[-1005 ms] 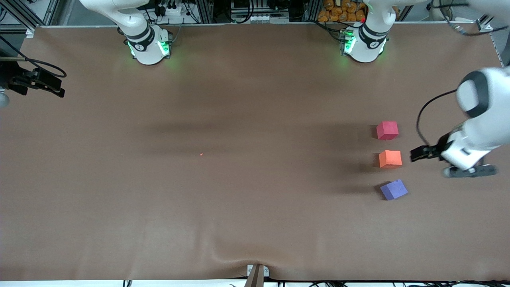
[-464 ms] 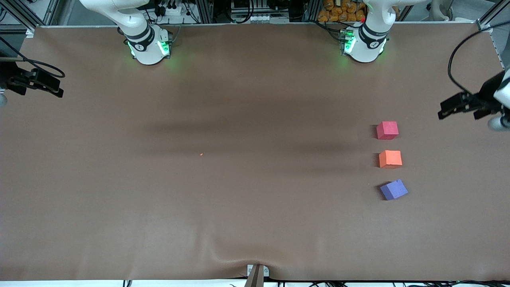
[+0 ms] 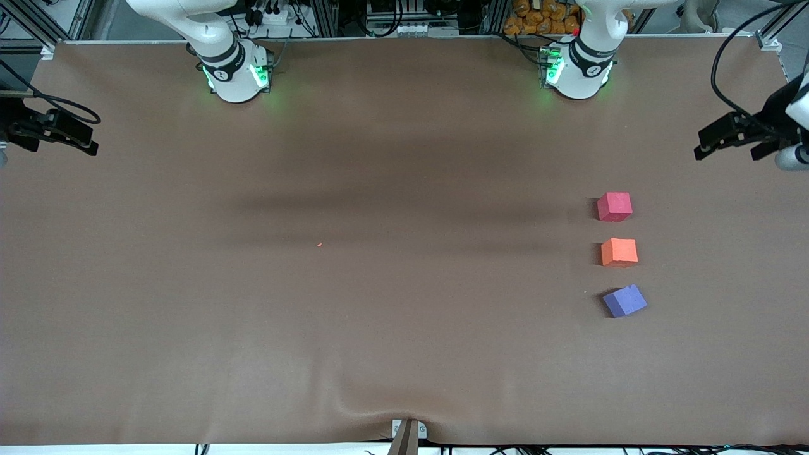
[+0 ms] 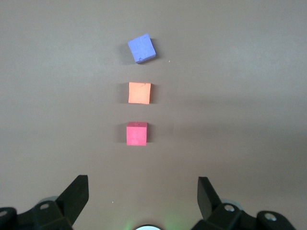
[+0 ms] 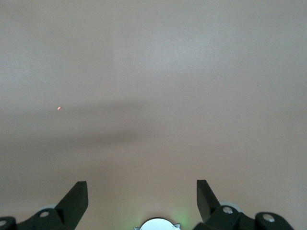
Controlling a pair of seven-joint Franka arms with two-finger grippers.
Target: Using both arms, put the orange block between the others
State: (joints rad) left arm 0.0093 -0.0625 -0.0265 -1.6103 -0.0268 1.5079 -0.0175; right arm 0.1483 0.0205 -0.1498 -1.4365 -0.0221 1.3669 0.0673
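Left claw [image 3: 701, 146] spread, empty, raised at right edge of frame. Right claw [image 3: 88, 144] spread, empty, at left edge. Orange block [image 3: 619, 252] resting on tabletop [image 3: 379, 316], centre right, between red-pink cube [image 3: 614, 206] and purple-blue cube [image 3: 624, 301], touching neither. Placement apparently complete.

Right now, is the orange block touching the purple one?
No, brown table shows between the orange block and the purple cube.
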